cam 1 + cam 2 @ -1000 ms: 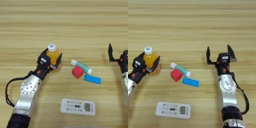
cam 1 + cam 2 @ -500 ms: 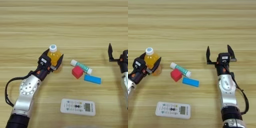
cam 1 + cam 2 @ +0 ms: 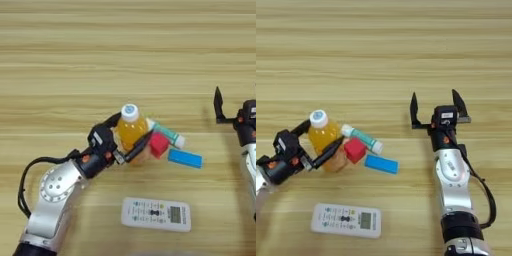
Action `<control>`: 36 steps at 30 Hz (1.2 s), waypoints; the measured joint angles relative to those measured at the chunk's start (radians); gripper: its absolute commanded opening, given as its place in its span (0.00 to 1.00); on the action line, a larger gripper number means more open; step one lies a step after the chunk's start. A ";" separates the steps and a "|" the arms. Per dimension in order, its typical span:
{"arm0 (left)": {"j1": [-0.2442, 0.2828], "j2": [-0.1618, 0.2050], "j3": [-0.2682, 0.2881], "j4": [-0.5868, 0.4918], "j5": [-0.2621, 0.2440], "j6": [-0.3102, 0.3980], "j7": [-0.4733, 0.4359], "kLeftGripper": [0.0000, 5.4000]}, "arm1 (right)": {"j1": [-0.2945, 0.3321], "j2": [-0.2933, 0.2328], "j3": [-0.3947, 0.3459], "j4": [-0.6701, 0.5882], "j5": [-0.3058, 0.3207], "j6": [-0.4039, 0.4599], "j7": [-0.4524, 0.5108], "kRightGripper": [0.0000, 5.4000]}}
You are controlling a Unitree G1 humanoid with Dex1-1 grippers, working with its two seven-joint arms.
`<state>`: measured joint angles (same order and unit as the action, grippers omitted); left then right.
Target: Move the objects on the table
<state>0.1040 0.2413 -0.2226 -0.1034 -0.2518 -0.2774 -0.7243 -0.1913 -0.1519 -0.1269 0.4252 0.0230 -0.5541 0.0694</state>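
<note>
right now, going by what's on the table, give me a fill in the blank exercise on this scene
1. The left pincer has its fingers around the ____ bottle.
2. The red cube lies between the bottle and the flat ____ block.
3. The white remote lies ____ to the robot than the other things.
4. The right pincer stands over the table with its fingers ____.

Missing words: orange juice; blue; nearer; open

The orange juice bottle's (image 3: 131, 131) base showed below the left gripper's (image 3: 128, 137) near finger. The green-white tube's (image 3: 362, 139) far end disappeared behind the bottle. The right gripper (image 3: 437, 108) was cut by the frame edge — one finger only — in the left eye view.
</note>
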 measured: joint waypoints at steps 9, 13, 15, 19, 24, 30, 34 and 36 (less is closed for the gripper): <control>0.035 0.031 -0.045 -0.053 -0.040 0.036 -0.085 0.64 | 0.000 0.001 0.003 0.000 -0.003 0.000 -0.001 1.00; 0.039 0.039 -0.057 -0.067 -0.047 0.045 -0.100 0.64 | 0.000 0.002 0.004 0.000 -0.005 0.000 -0.002 1.00; 0.044 0.045 -0.063 -0.071 -0.054 0.049 -0.110 0.64 | 0.000 0.002 0.005 0.000 -0.006 0.000 -0.002 1.00; 0.054 0.048 -0.071 -0.071 -0.055 0.050 -0.114 0.64 | 0.000 0.002 0.006 -0.001 -0.006 0.000 -0.005 1.00; 0.058 0.058 -0.076 -0.071 -0.053 0.050 -0.122 0.64 | 0.000 0.002 0.007 -0.005 -0.006 0.000 -0.017 1.00; 0.064 0.068 -0.084 -0.062 -0.032 0.048 -0.127 0.73 | 0.000 0.002 0.010 -0.008 -0.008 0.000 -0.018 1.00; 0.064 0.067 -0.093 -0.061 -0.030 0.040 -0.132 0.81 | 0.000 0.002 0.011 -0.008 -0.009 0.000 -0.018 1.00; 0.064 0.067 -0.095 -0.061 -0.029 0.037 -0.132 0.84 | 0.000 0.002 0.011 -0.008 -0.009 0.000 -0.018 1.00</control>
<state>0.1683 0.3083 -0.3177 -0.1642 -0.2812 -0.2407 -0.8559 -0.1913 -0.1498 -0.1160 0.4172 0.0143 -0.5541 0.0510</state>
